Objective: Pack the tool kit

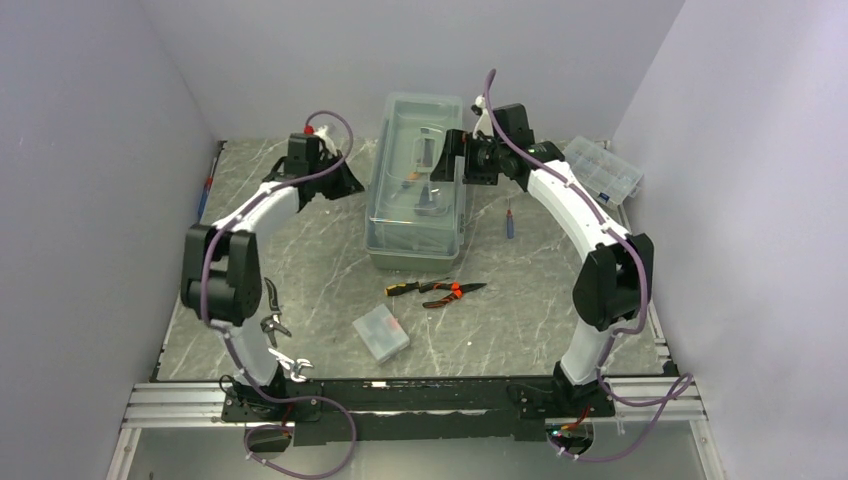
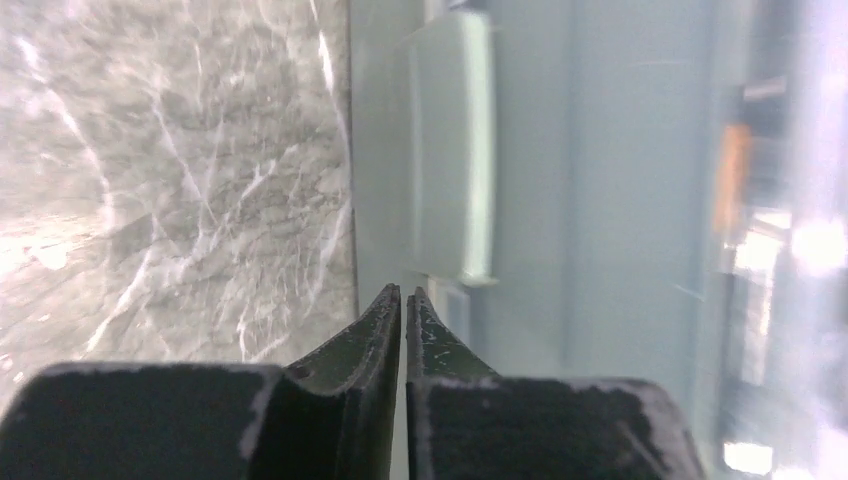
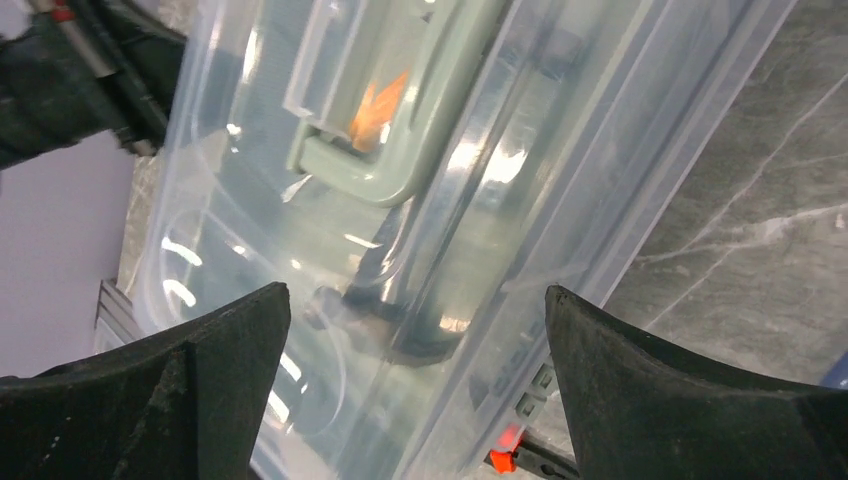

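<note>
The clear plastic toolbox [image 1: 418, 180] stands shut at the table's centre, with a pale green handle [image 3: 400, 150] on its lid. My left gripper [image 1: 352, 185] is shut and empty, its tips [image 2: 403, 292] next to the box's left side by a pale green latch [image 2: 455, 150]. My right gripper [image 1: 447, 152] is open and empty, hovering over the right part of the lid [image 3: 417, 292]. Pliers [image 1: 440, 292] lie in front of the box. A blue screwdriver [image 1: 509, 220] lies to its right.
A small clear parts box [image 1: 381, 333] lies near the front. A clear organizer case [image 1: 603, 170] sits at the back right. Another screwdriver [image 1: 204, 195] lies along the left wall. Metal cutters [image 1: 272, 315] lie by the left arm's base. Walls enclose the table.
</note>
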Controlling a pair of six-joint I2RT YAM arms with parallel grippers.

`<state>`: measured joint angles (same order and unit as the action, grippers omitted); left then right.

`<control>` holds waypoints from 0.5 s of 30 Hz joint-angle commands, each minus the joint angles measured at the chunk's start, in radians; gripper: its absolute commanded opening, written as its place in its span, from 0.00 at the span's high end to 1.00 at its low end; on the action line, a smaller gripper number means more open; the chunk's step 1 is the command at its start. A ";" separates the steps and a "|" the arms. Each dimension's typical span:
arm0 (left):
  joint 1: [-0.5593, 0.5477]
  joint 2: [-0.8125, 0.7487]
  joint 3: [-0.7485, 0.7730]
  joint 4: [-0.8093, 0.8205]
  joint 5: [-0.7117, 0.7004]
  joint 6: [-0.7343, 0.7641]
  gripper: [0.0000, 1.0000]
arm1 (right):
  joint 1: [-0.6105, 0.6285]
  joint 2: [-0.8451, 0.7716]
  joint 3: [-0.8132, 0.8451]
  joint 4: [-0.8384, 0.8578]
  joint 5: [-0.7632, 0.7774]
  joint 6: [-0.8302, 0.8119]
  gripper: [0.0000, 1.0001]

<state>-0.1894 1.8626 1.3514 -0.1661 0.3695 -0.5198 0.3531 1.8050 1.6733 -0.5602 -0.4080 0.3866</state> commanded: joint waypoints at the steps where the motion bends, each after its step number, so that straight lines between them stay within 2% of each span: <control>1: 0.002 -0.201 -0.056 -0.031 -0.052 0.042 0.85 | -0.017 -0.158 -0.002 0.053 0.050 -0.032 0.00; 3: 0.003 -0.285 -0.099 -0.039 -0.079 0.048 0.77 | -0.030 -0.211 -0.037 0.074 0.066 -0.029 0.00; 9: 0.004 -0.506 -0.219 -0.050 -0.162 0.044 0.70 | -0.063 -0.373 -0.140 0.116 0.127 -0.032 0.00; 11: 0.004 -0.586 -0.262 -0.051 -0.199 0.037 0.64 | -0.066 -0.435 -0.194 0.140 0.173 -0.034 0.00; 15: 0.004 -0.750 -0.339 -0.053 -0.253 0.053 0.23 | -0.069 -0.580 -0.346 0.236 0.245 -0.062 0.00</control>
<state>-0.1848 1.2579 1.0634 -0.2169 0.2024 -0.4824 0.2863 1.3430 1.4490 -0.4332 -0.2596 0.3637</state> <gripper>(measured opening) 0.619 0.994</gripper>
